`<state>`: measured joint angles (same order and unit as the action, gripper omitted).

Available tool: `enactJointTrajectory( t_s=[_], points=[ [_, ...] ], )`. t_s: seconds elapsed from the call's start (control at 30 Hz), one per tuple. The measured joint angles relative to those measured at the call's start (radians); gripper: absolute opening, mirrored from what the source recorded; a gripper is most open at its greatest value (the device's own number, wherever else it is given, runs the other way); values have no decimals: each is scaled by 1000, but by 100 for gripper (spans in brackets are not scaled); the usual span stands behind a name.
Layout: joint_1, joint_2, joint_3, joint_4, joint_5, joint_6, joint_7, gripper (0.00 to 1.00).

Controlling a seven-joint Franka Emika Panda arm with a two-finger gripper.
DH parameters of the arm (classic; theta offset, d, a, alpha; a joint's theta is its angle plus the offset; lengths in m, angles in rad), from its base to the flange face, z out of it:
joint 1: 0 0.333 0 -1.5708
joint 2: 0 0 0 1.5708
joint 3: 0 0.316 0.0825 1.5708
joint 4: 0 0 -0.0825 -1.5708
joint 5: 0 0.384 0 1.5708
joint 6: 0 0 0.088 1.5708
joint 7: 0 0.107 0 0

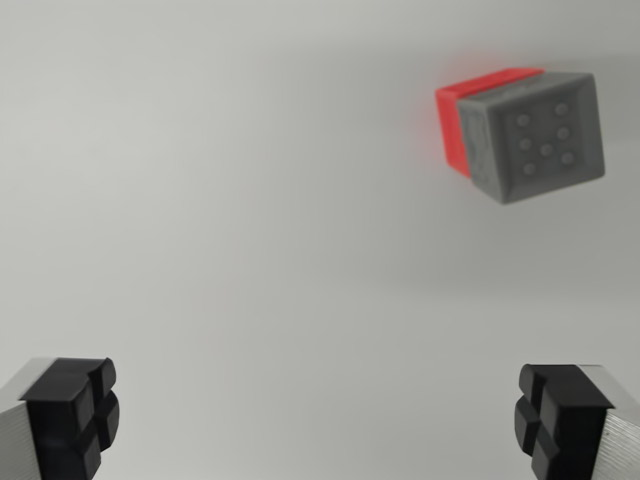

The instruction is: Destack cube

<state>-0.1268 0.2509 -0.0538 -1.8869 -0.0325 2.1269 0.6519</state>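
Note:
A grey cube [535, 135] with round dimples on its top face sits stacked on a red cube [458, 118], of which only a strip shows at the grey one's left and upper edge. The stack stands in the upper right of the wrist view. My gripper [315, 420] is open at the bottom of the view, with its black pads [72, 415] far apart and nothing between them. The stack lies well ahead of the fingers and toward the wrist view's right, apart from them.
A plain light grey surface [250, 200] fills the view around the stack.

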Motion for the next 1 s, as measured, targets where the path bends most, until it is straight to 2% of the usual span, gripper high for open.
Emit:
enactJointTrajectory(
  t_s=[0.63,1.0],
  points=[
    [-64,119,-2,43,22,80,-174,100],
    [-106,207,-1,91,38,121,-289,100]
  ],
)
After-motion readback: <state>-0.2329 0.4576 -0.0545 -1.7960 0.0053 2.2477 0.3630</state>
